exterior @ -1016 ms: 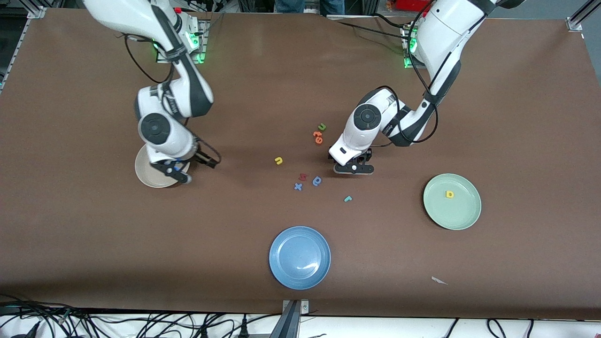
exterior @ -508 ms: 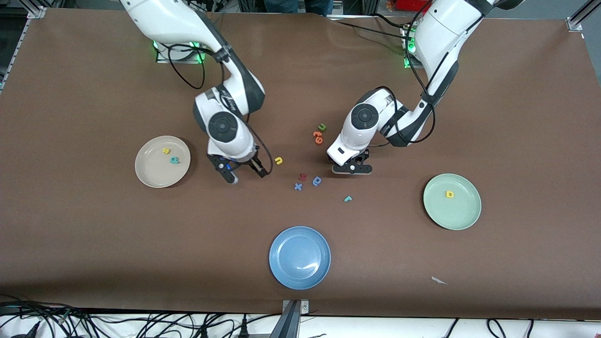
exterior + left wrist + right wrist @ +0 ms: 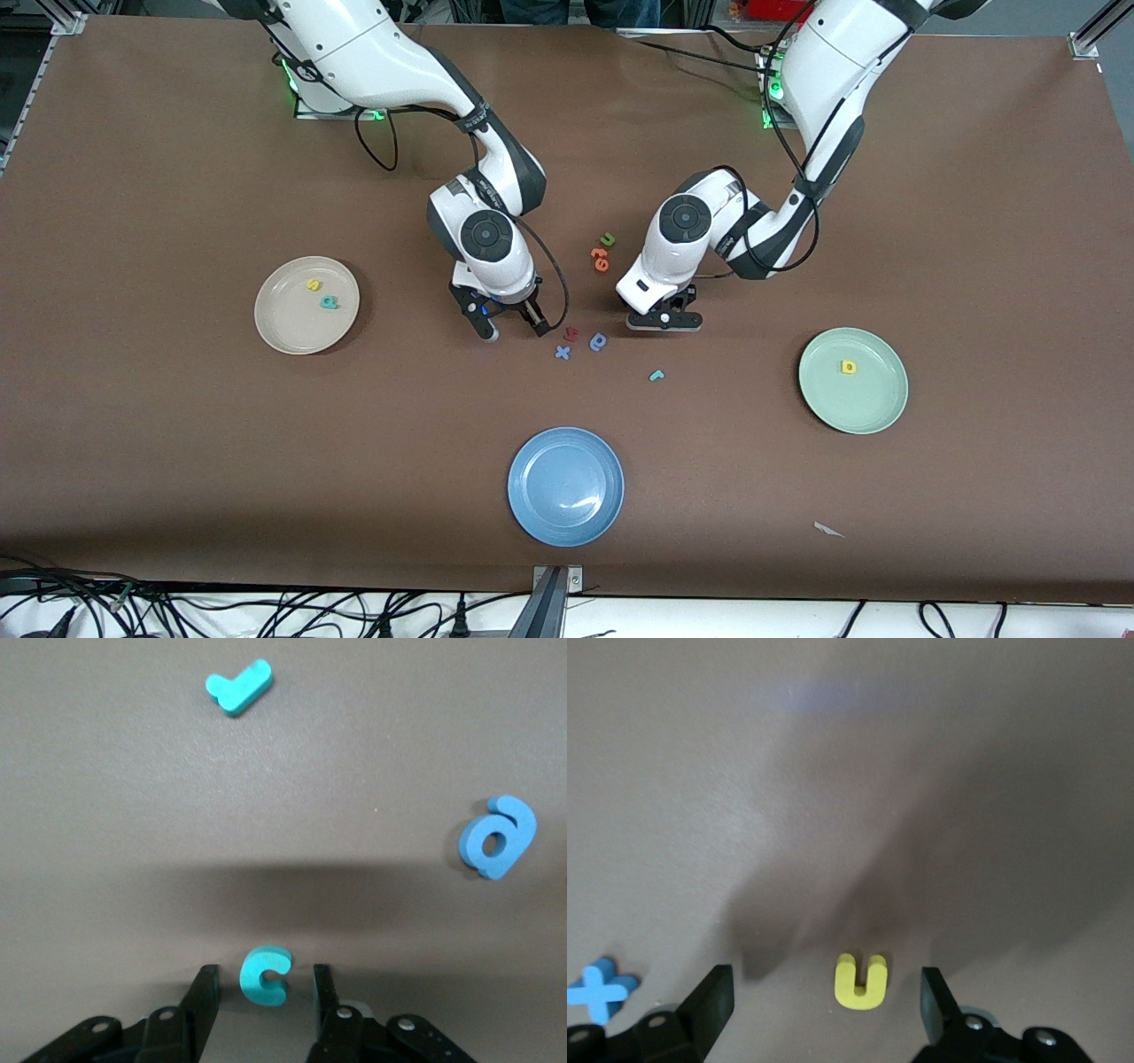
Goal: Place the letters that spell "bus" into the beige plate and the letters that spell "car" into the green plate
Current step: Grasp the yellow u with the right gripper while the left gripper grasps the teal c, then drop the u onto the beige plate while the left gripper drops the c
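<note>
My left gripper (image 3: 664, 319) is down at the table, its open fingers (image 3: 205, 992) on either side of the teal "c" (image 3: 264, 974) with a gap on each side. The teal "r" (image 3: 656, 375) lies nearer the front camera. My right gripper (image 3: 509, 326) is low over the yellow "u" (image 3: 861, 981), which sits between its wide-open fingers (image 3: 718, 992). The beige plate (image 3: 288, 323) holds the yellow "s" (image 3: 312, 284) and the teal "b" (image 3: 330, 302). The green plate (image 3: 864, 403) holds the yellow "a" (image 3: 849, 366).
Between the two grippers lie a red letter (image 3: 571, 333), a blue "x" (image 3: 563, 353) and a darker blue round letter (image 3: 598, 341). Orange letters (image 3: 600, 258) and a green "u" (image 3: 608, 239) lie nearer the bases. A blue plate (image 3: 565, 486) sits near the front edge.
My right arm has swung from over the beige plate toward the middle and come down around the yellow "u". My left gripper's fingers have narrowed around the teal "c".
</note>
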`<state>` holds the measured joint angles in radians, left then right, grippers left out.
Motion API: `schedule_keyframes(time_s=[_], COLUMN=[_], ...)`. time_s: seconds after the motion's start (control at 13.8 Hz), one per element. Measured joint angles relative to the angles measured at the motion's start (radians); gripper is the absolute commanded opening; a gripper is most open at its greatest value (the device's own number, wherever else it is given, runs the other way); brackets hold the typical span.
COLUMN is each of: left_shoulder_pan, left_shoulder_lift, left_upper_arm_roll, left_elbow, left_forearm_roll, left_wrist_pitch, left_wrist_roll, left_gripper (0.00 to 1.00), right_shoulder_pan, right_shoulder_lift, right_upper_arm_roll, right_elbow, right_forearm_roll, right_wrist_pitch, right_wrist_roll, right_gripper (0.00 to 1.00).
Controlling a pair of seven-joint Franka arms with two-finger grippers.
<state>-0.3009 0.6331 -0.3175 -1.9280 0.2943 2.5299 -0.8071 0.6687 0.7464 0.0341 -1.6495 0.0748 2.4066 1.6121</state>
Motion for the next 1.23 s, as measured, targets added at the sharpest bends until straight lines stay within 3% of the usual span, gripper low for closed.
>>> schedule_keyframes(time_s=[0.29,0.44,0.58,0.94,1.23], left_shoulder_pan=[0.000,0.000,0.000,0.000,0.000], left_shoulder_lift=[0.008,0.008,0.008,0.007,0.007], left_upper_arm_roll=[0.002,0.003,0.004,0.006,0.006], left_elbow=[0.014,0.016,0.017,0.018,0.018], left_forearm_roll=[0.000,0.000,0.001,0.001,0.001], left_wrist_pitch=[0.000,-0.001,-0.002,-0.005,-0.008], left_wrist_roll=[-0.012,-0.013,-0.014,-0.014,-0.015], left_gripper=[0.38,0.37,0.32,0.24,0.17], right_shoulder_pan=[0.003,0.003,0.003,0.003,0.003], right_shoulder_lift=[0.006,0.003,0.002,-0.008,-0.062], right_upper_arm_roll=[-0.001,-0.002,-0.003,-0.018,-0.090], right_elbow=[-0.003,0.000,0.001,0.003,0.013], right_forearm_roll=[0.000,0.000,0.000,-0.002,-0.002], right_wrist_pitch=[-0.001,0.000,0.002,-0.008,-0.104], right_wrist_roll=[0.001,0.001,0.001,-0.039,-0.198], right_gripper=[0.52,0.18,0.05,0.02,0.02])
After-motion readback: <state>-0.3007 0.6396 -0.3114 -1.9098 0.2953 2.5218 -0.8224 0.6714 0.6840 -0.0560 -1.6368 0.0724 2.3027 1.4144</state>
